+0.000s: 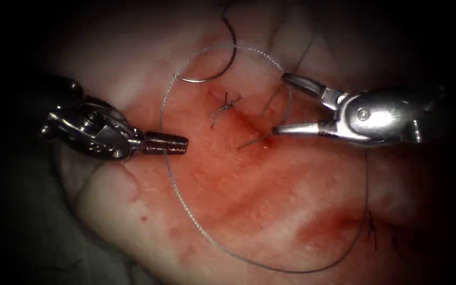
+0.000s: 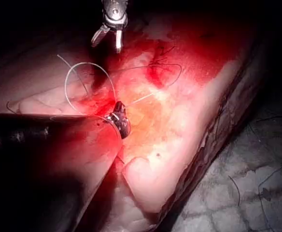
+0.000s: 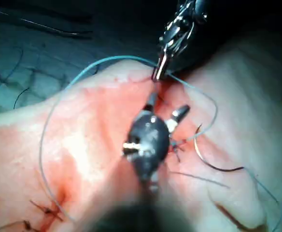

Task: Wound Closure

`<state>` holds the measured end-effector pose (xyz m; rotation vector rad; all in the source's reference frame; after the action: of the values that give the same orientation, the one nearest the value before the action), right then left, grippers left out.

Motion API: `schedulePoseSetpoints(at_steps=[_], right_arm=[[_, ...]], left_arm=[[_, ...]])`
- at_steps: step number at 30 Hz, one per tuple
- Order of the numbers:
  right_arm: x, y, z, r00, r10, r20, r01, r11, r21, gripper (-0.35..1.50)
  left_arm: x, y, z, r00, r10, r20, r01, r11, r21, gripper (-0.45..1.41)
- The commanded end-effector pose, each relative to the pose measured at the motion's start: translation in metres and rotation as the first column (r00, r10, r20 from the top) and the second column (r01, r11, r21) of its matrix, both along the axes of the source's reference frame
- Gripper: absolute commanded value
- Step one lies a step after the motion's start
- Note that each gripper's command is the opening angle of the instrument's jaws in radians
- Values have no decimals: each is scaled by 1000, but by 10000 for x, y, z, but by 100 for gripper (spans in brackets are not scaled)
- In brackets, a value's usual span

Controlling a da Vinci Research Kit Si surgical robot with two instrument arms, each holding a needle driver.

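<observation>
**Left tool pinches the thread, right tool gapes over the cut, needle lies loose**

Nearest the endoscope, a long grey loop of thread [image 1: 207,240] sweeps across the pale, red-stained pork-belly tissue [image 1: 249,195], curving low and then climbing up the right-hand side. A patch of red fluid [image 1: 328,227] sits inside that low sweep.

Up to mid-field now. The left arm's steel needle driver [image 1: 167,143] reaches in from the left, its dark ridged jaws pressed together on the thread, which crosses them just where it rises toward the far loop. In the left wrist view the same tool [image 2: 120,118] sits with the strand arching off it. That tool holds thread, not needle.

Across the cut [image 1: 238,119], the right arm's shiny needle driver [image 1: 281,103] comes in from the right with its jaws spread wide, one tip up, one tip down beside the wound line on the right side. The thread's far loop passes between them, not gripped. From its own wrist view [image 3: 167,106] the jaws fork apart over the tissue as well.

Between the two tools a dark knotted stitch [image 1: 225,108] sits on the cut, short cut ends sticking out.

Farthest back, the thin dark curved needle [image 1: 215,66] rests free on the tissue surface, beyond the stitch and left of the cut, held by neither tool.
</observation>
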<state>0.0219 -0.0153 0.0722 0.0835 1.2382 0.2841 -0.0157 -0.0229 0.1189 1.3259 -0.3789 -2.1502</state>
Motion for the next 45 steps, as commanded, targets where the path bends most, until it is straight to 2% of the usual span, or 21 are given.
schedulePoseSetpoints(at_steps=[1, 6, 7, 8, 9, 10, 11, 19, 25, 29, 34, 40, 45], right_arm=[[-2, 5, 3, 1000, 18, -5, -18, 1000, -1, 146], [-17, 19, 5, 997, 83, 5, -83, 996, -12, 145], [-21, 21, 6, 996, 90, -4, -90, 996, -15, 133], [-25, 21, 7, 995, 96, -12, -97, 995, -18, 104], [-28, 22, 8, 996, 91, -17, -91, 996, -18, 64], [-31, 24, 10, 996, 91, -15, -91, 996, -18, -1], [-33, 27, 12, 995, 93, -17, -94, 995, -18, -35], [-23, 44, 25, 984, 178, -4, -178, 983, -39, -35], [11, 49, 34, 973, 229, 10, -228, 972, -54, -35], [28, 52, 50, 971, 239, 29, -236, 968, -91, -35], [32, 58, 75, 964, 261, 59, -253, 960, -120, -35], [49, 40, 114, 970, 223, 96, -208, 967, -145, -35], [62, 31, 124, 976, 195, 99, -180, 973, -147, -35]], left_arm=[[-5, -5, 3, 1000, 0, -1, 0, 1000, 0, -45], [-10, -9, 1, 1000, 2, -6, -2, 1000, -15, -45], [-11, -9, 0, 1000, 1, -6, -1, 1000, -15, -45], [-12, -9, 0, 1000, 3, -7, -3, 1000, -20, -45], [-12, -9, -1, 1000, 3, -7, -3, 1000, -20, -45], [-12, -9, -2, 1000, 4, -5, -4, 1000, -18, -45], [-12, -9, -3, 1000, 7, -5, -7, 1000, -23, -45], [-15, -11, -7, 1000, 10, -4, -10, 1000, -29, -45], [-20, -15, -15, 1000, 19, 3, -19, 999, -30, -45], [-24, -17, -29, 1000, 25, 7, -25, 999, -33, -45], [-28, -19, -50, 999, 37, 13, -37, 998, -42, -45], [-31, -15, -75, 998, 54, 17, -53, 997, -56, -45], [-26, -1, -104, 999, 23, 27, -21, 997, -72, -45]])
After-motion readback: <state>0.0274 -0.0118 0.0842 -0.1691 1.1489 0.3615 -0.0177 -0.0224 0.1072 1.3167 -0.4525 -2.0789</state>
